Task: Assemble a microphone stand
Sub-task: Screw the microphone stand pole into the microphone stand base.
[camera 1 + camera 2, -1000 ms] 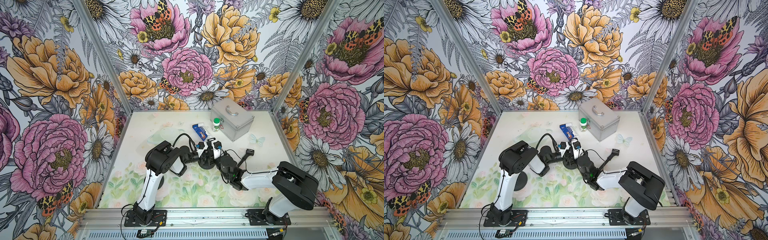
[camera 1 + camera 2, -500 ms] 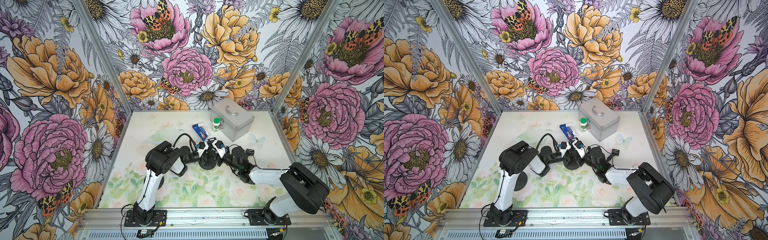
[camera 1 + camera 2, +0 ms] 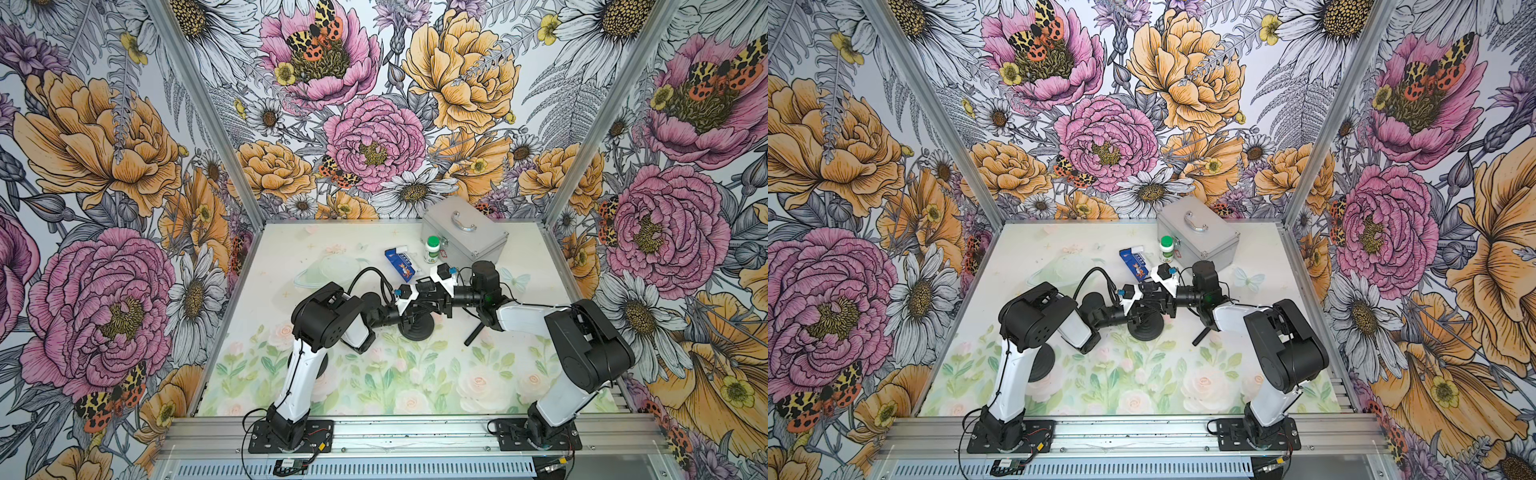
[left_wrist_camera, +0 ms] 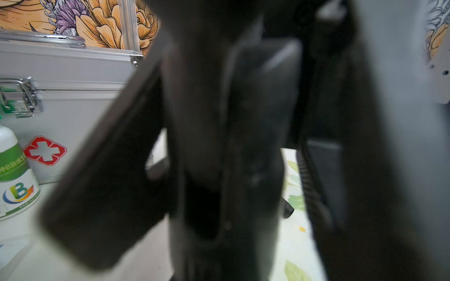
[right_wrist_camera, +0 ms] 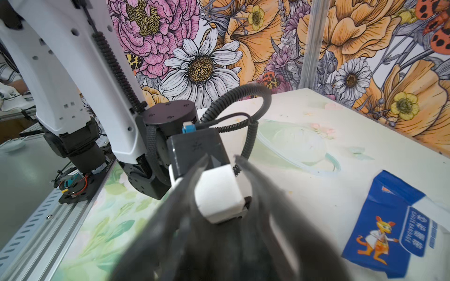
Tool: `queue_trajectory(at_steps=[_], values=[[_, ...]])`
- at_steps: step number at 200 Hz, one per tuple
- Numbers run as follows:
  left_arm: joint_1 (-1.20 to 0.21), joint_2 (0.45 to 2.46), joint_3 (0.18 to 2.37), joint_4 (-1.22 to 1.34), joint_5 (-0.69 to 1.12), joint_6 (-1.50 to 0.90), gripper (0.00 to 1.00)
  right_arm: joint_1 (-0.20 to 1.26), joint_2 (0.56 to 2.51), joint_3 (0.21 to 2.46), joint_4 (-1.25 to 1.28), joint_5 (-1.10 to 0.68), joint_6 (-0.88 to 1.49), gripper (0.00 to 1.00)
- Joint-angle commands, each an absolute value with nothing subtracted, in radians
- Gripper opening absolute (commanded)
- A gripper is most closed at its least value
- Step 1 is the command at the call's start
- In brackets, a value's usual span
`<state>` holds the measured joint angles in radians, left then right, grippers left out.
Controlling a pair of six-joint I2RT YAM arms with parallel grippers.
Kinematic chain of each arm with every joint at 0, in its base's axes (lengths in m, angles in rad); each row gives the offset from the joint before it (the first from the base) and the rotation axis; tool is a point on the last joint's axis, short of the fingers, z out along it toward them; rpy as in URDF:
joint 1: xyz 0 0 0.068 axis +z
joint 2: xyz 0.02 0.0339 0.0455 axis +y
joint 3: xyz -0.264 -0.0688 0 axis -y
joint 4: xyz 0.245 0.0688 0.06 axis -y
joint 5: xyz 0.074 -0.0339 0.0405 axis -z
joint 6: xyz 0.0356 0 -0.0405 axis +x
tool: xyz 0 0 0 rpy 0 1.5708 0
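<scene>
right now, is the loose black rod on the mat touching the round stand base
Apart. Both top views show the black rod lying on the mat, with a clear strip of bare mat between it and the round base.

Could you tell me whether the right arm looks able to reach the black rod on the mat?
Probably yes: the black rod lies beside the right arm, its near end uncovered, though the arm overhangs its far end.

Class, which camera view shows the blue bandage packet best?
The right wrist view: the blue bandage packet lies close, its kangaroo print readable. Both top views show it small, near the white bottle. The left wrist view shows nothing clear of it.
</scene>
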<state>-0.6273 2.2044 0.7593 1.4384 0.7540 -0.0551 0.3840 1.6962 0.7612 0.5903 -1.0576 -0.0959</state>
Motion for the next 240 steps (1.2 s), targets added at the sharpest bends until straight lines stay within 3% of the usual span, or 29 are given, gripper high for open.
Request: queue_trajectory(at_steps=[1,27,38,57,88,104,135,162,174,195,240], values=[[-0.636,2.213,0.768,1.413,0.766,-0.087,0.11,0.389,1.729,0.801,0.526,-1.136,-0.117,0.28],[-0.635,2.213,0.767,1.412,0.765,-0.087,0.11,0.4,1.72,0.78,0.528,-1.018,-0.117,0.0],[-0.635,2.214,0.768,1.413,0.764,-0.087,0.11,0.416,1.692,0.732,0.581,-0.872,-0.099,0.0],[-0.635,2.215,0.769,1.411,0.769,-0.087,0.11,0.473,1.637,0.6,0.778,-0.499,-0.009,0.0],[-0.635,2.212,0.769,1.411,0.769,-0.088,0.11,0.818,1.591,0.479,0.927,0.463,0.021,0.0],[-0.635,2.213,0.768,1.412,0.768,-0.089,0.11,0.944,1.653,0.521,0.902,0.634,0.041,0.0],[-0.637,2.209,0.764,1.412,0.771,-0.085,0.11,1.018,1.738,0.635,0.794,0.594,-0.032,0.0],[-0.638,2.21,0.765,1.412,0.767,-0.084,0.11,1.011,1.712,0.668,0.717,0.424,-0.11,0.0],[-0.638,2.21,0.765,1.412,0.767,-0.084,0.11,0.998,1.689,0.65,0.703,0.311,-0.164,0.15],[-0.638,2.209,0.764,1.412,0.77,-0.083,0.11,0.949,1.615,0.575,0.694,0.057,-0.259,0.28],[-0.639,2.211,0.764,1.412,0.773,-0.081,0.11,0.617,1.414,0.509,0.537,-0.554,-0.279,0.44]])
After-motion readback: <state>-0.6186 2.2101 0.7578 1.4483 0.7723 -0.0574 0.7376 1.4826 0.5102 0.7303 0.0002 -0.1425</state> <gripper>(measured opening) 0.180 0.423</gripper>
